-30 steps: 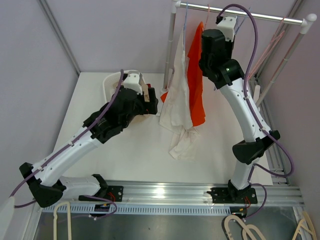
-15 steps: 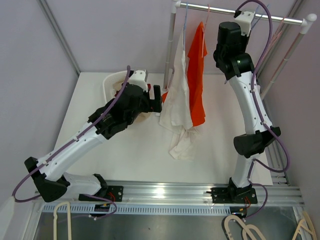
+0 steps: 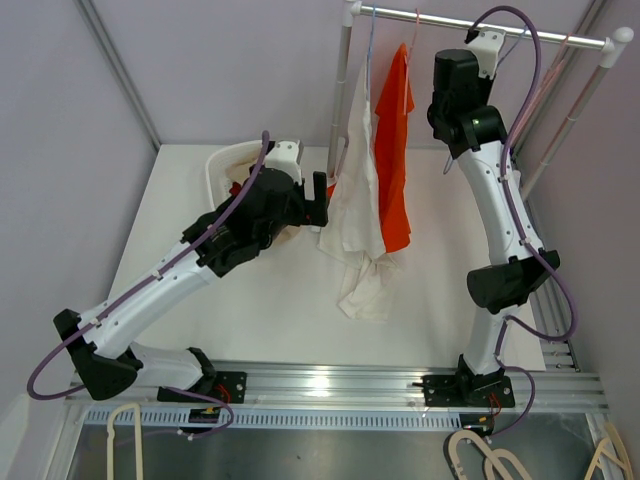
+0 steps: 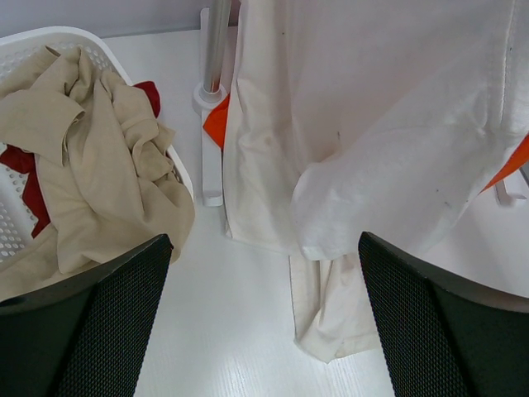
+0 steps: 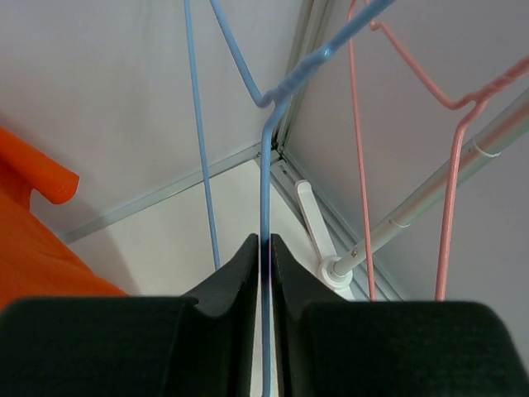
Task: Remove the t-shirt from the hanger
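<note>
Over the white table (image 3: pixel 270 300), the cream t-shirt (image 4: pixel 364 124) hangs limp and light from the rail (image 3: pixel 425 17), likely best gathered by its hem, my left gripper (image 4: pixel 264 248) wide and empty, my right gripper (image 5: pixel 263 248) pinching a blue hanger (image 5: pixel 264 165).

Solid colours, each thing
Cream t-shirt (image 4: pixel 372 124), orange t-shirt (image 3: pixel 395 180); blue hanger (image 5: pixel 266 182), pink hanger (image 5: pixel 450 207); white basket (image 4: pixel 50 35), beige cloth (image 4: pixel 91 165).
</note>
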